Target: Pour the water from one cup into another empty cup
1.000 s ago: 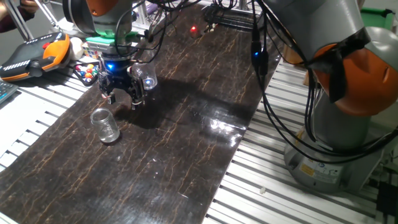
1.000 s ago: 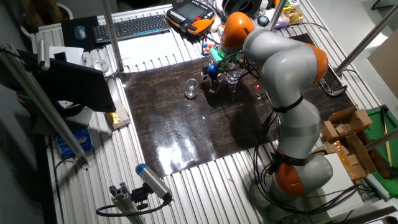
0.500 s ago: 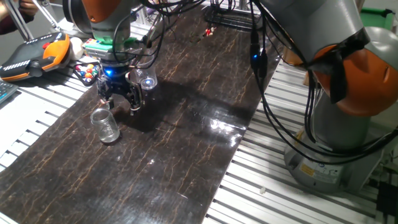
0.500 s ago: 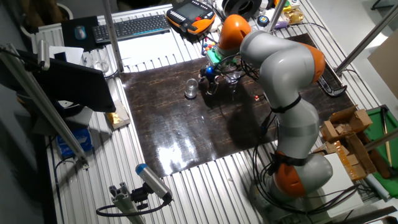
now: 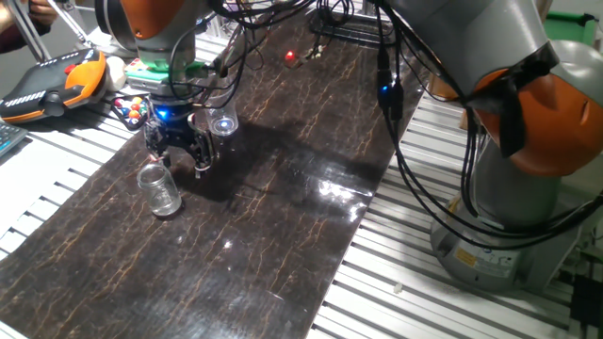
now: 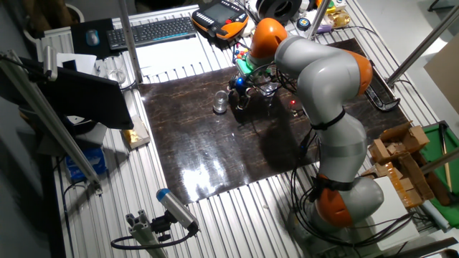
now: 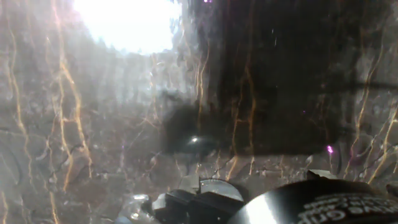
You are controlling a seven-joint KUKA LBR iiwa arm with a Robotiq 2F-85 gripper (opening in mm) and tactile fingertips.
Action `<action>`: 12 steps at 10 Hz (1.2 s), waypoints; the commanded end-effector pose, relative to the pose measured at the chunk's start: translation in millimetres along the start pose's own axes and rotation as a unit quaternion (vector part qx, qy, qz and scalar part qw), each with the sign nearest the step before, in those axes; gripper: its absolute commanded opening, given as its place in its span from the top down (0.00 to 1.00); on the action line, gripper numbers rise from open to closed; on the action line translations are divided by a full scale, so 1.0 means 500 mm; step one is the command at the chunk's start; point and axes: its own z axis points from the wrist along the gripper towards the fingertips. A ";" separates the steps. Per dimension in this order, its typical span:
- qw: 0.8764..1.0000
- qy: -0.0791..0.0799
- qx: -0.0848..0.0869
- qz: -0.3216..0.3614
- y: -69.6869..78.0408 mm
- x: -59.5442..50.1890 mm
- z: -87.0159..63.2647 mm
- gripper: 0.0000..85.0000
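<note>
As we watched, the gripper (image 5: 177, 156) slid from the tall cup (image 5: 222, 123) toward the short glass (image 5: 160, 189). Fingers were apart, holding nothing. We judged the grasp was next; no pouring had begun.

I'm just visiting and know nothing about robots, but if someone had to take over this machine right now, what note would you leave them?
Claw: empty, fingers apart, hanging low over the dark mat between the two cups.
Short squat glass: upright on the mat, just in front of the claw, not gripped.
Taller clear cup: upright behind the claw, also untouched.
Done: nothing poured yet.
Left: grip the short glass, lift it, tip it over the taller cup.
</note>
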 end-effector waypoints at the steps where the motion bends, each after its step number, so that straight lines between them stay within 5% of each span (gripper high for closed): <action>1: 1.000 -0.006 0.000 -0.008 0.000 -0.001 0.000 0.00; 3: 1.000 -0.015 0.002 -0.018 0.000 -0.001 0.000 0.00; 7: 1.000 0.017 -0.002 0.000 0.000 -0.001 0.000 0.00; 12: 1.000 0.029 -0.003 -0.003 0.034 0.011 0.017 0.00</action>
